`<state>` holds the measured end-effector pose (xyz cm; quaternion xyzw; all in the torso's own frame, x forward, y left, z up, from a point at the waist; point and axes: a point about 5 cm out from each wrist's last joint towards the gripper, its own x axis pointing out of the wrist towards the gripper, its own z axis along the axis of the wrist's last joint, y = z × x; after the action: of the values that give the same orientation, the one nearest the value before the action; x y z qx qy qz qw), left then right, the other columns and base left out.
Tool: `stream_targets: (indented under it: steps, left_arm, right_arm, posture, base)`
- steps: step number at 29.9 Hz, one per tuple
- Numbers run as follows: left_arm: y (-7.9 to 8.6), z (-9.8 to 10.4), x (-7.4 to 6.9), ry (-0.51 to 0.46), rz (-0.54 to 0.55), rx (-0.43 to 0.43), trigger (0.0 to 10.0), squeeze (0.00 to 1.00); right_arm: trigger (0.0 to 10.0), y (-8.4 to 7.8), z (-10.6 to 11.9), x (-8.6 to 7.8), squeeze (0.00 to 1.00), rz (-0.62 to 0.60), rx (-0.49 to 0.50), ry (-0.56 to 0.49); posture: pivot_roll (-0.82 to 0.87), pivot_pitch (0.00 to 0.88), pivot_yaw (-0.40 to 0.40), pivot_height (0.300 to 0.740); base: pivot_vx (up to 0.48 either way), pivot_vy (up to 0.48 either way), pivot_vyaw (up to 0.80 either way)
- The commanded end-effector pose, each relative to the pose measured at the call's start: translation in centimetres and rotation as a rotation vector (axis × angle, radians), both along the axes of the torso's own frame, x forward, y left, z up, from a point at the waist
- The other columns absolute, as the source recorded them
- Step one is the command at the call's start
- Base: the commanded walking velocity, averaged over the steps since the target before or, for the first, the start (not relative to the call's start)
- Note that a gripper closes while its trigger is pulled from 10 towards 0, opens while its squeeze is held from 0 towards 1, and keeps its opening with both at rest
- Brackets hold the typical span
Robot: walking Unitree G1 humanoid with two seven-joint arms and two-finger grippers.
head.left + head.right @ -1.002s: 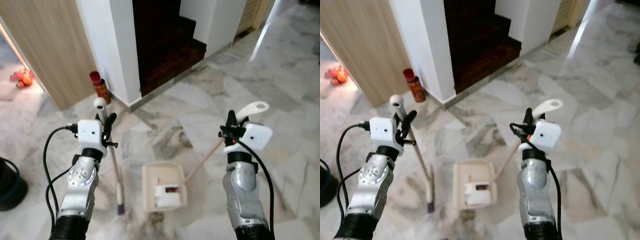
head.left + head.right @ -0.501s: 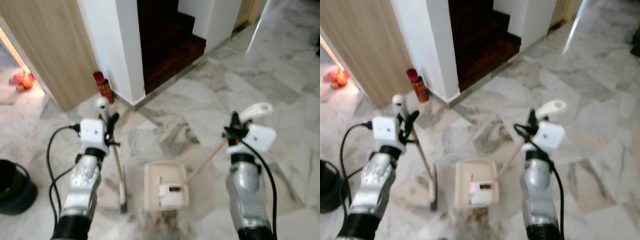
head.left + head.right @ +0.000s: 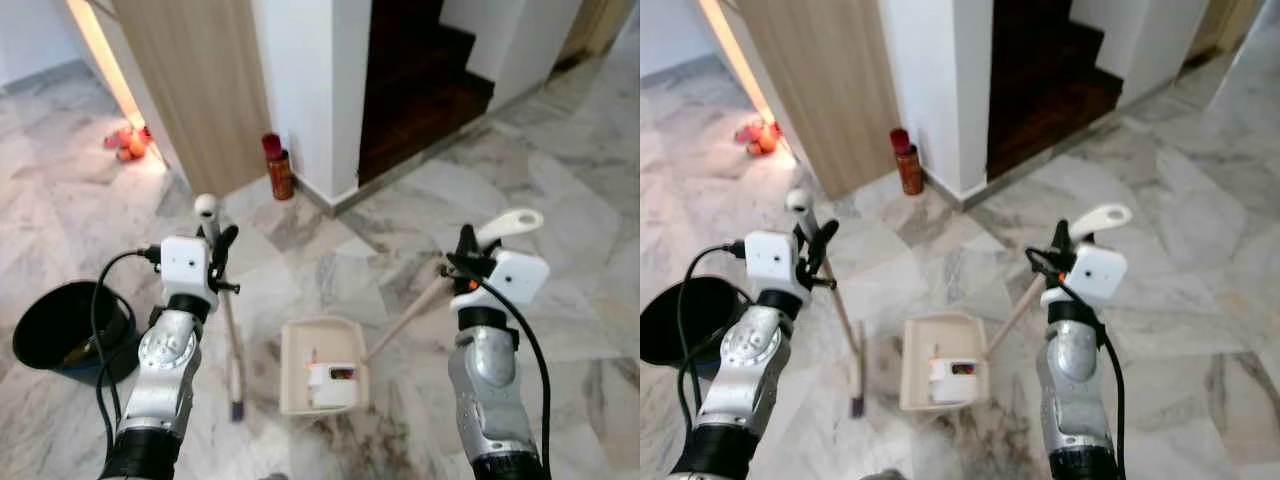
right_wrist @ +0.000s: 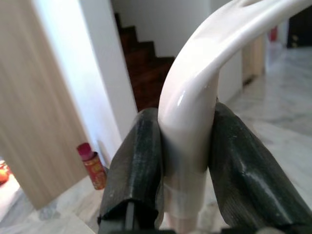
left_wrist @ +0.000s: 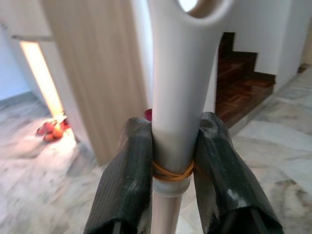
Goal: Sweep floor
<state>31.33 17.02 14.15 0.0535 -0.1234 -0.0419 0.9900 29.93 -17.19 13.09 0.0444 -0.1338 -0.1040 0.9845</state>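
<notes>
The broom (image 3: 228,320) is gripped near the top of its handle by the left end effector (image 3: 216,250); in the left wrist view the two black fingers (image 5: 127,180) are seen pressed against either side of the white handle, just above a rubber band wound round it. From that grip the handle runs down and slightly inward, and the broom's head is rested on the marble floor (image 3: 330,230) just left of the dustpan (image 3: 318,363). The dustpan's long handle (image 3: 415,310) is clamped by the right end effector (image 3: 466,248) just below its curved white top, with the fingers (image 4: 139,165) closed on both sides. The cream pan lies flat on the floor between the two arms, with a small white item in it. Both silver forearms are held out roughly level, with the wrists held at about the same height. A black bucket (image 3: 62,330) is seen on the floor to the left, and a red can (image 3: 277,168) stands by the white wall corner.
</notes>
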Motion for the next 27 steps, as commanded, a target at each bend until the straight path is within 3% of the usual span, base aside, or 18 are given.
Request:
stream_targets:
  steps: [1,7,23,27]
  left_arm:
    - [0.22,0.59,-0.08,-0.032,0.003,-0.002,10.0,0.0]
    - [0.2,0.61,-0.06,-0.032,0.002,-0.003,10.0,0.0]
    - [0.19,0.59,-0.03,-0.032,0.003,-0.001,10.0,0.0]
    - [0.21,0.61,0.0,-0.032,0.001,-0.002,10.0,0.0]
  right_arm:
    - [10.0,0.34,0.99,0.07,0.0,0.004,-0.012,-0.047]
    - [10.0,0.31,1.06,0.1,0.0,0.005,-0.015,-0.05]
    - [10.0,0.38,1.09,0.15,0.0,0.011,-0.012,-0.053]
    - [10.0,0.37,1.07,0.14,0.0,0.008,-0.005,-0.053]
  posture:
    - [-0.01,0.082,0.011,0.74]
    - [-0.01,0.082,0.011,0.74]
    - [0.0,0.078,0.01,0.74]
    - [0.0,0.08,0.011,0.74]
  base:
    - [0.0,0.311,0.0]
    - [0.0,0.311,0.0]
    - [0.0,0.307,0.6]
    - [0.0,0.309,0.11]
